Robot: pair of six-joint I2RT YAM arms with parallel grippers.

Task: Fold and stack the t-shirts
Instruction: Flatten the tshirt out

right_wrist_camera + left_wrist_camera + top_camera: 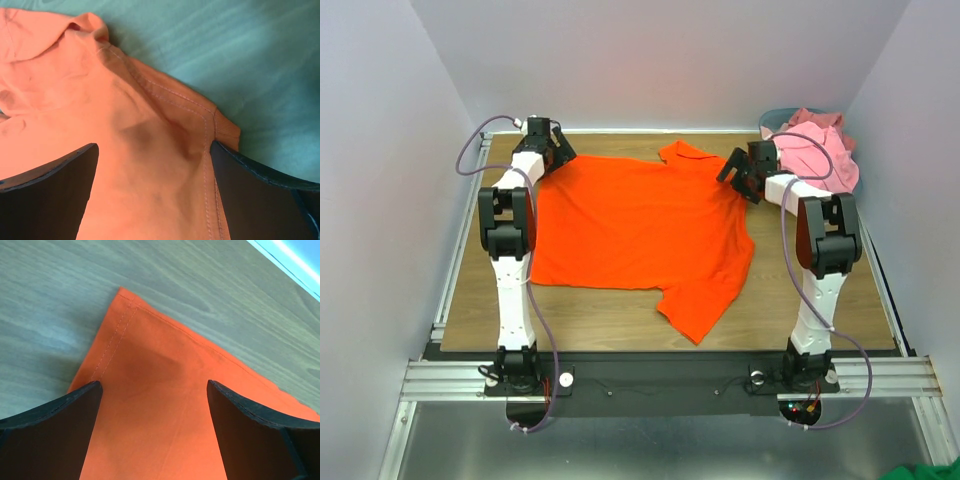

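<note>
A bright orange-red t-shirt point(640, 230) lies spread flat on the wooden table point(590, 320), with one sleeve pointing to the near right. My left gripper point(558, 155) is open over its far left hem corner point(122, 310), both fingers above the cloth point(154, 386). My right gripper point(735, 175) is open over the far right part of the shirt, beside the collar. In the right wrist view its fingers straddle a stitched seam point(205, 125) at the gripper point(154, 147). Neither gripper holds anything. Pale pink t-shirts point(815, 150) are heaped at the back right.
The pink shirts sit in a grey-blue basket point(775, 117) at the table's back right corner, right behind my right gripper. White walls close in the back and both sides. Bare wood shows along the near edge and at the far left.
</note>
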